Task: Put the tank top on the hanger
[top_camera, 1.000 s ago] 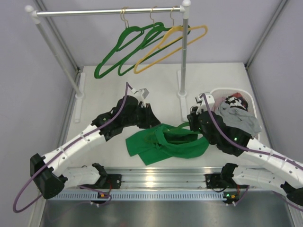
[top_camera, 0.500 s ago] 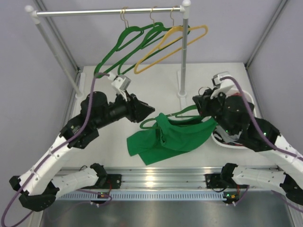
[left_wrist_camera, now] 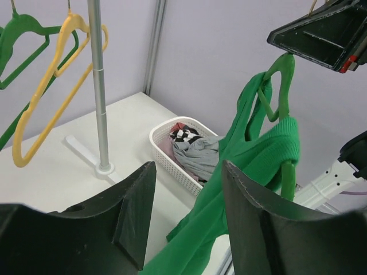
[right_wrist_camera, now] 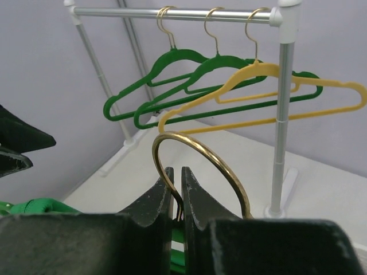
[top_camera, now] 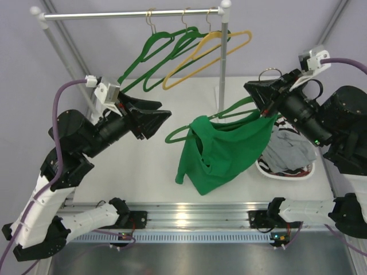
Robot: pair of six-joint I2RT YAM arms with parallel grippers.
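Tank top [top_camera: 221,152] hangs above the tabletop [top_camera: 143,172], draped on the hanger [top_camera: 234,109], whose hook your right gripper [right_wrist_camera: 176,172] pinches. Your left gripper [top_camera: 162,116] is half open, apart from the cloth.

No writing, number, brand or sign can be read in any of the views. The nearest thing to it is a black, white and red print on a cloth [left_wrist_camera: 184,135] lying in the white basket [left_wrist_camera: 166,161] on the table [left_wrist_camera: 63,172]. It is too small to tell whether it holds letters.
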